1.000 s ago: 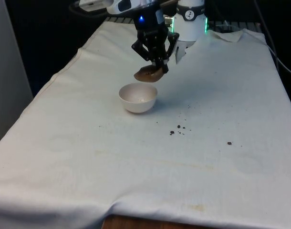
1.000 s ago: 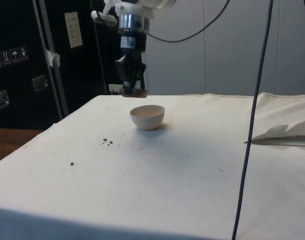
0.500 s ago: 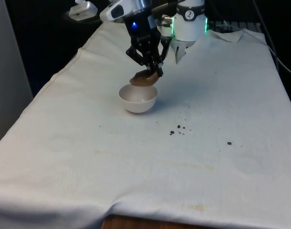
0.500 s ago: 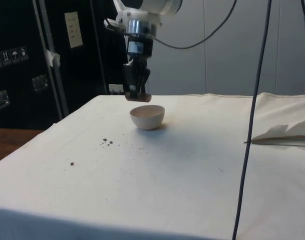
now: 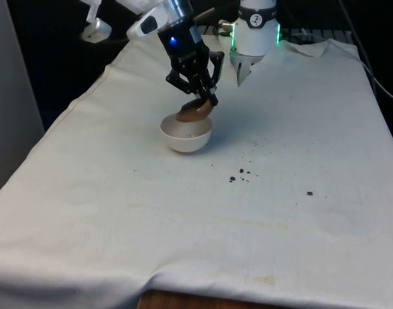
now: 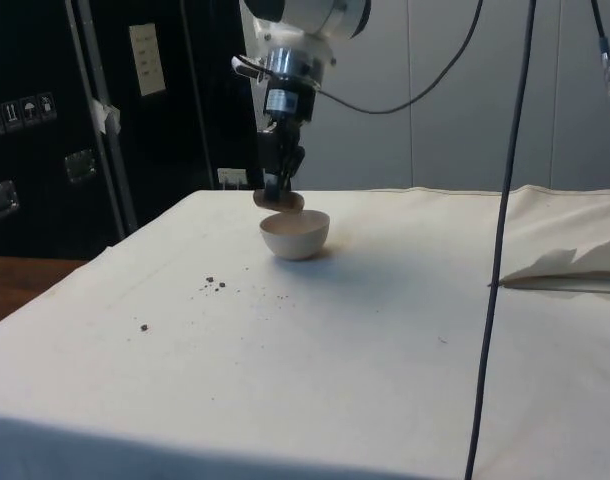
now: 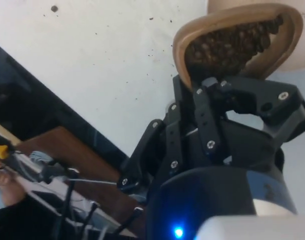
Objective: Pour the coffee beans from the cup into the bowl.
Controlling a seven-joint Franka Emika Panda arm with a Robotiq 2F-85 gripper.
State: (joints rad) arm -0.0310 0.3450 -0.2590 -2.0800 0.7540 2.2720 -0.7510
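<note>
My gripper (image 5: 206, 101) is shut on a small brown cup (image 5: 193, 111), holding it tilted just above the rim of a white bowl (image 5: 185, 136). In the side view the cup (image 6: 279, 200) hangs over the bowl's (image 6: 296, 234) left edge, with the gripper (image 6: 281, 190) tipped at an angle. Seen from the wrist, the cup (image 7: 232, 40) is squeezed into an oval and full of dark coffee beans (image 7: 231, 44), its mouth turned toward the bowl (image 7: 298, 55). The gripper (image 7: 212, 82) pinches the cup's rim.
A few spilled coffee beans (image 5: 240, 174) lie on the white cloth to the front view's right of the bowl, one more (image 5: 309, 192) farther out. A crumpled fold of cloth (image 6: 570, 265) sits at the side view's right. A thin black cable (image 6: 505, 220) hangs in front of the side camera.
The gripper has tipped further and dropped lower, carrying the cup from above and behind the bowl down to its rim. The arm's upper part has swung toward the front view's left.
</note>
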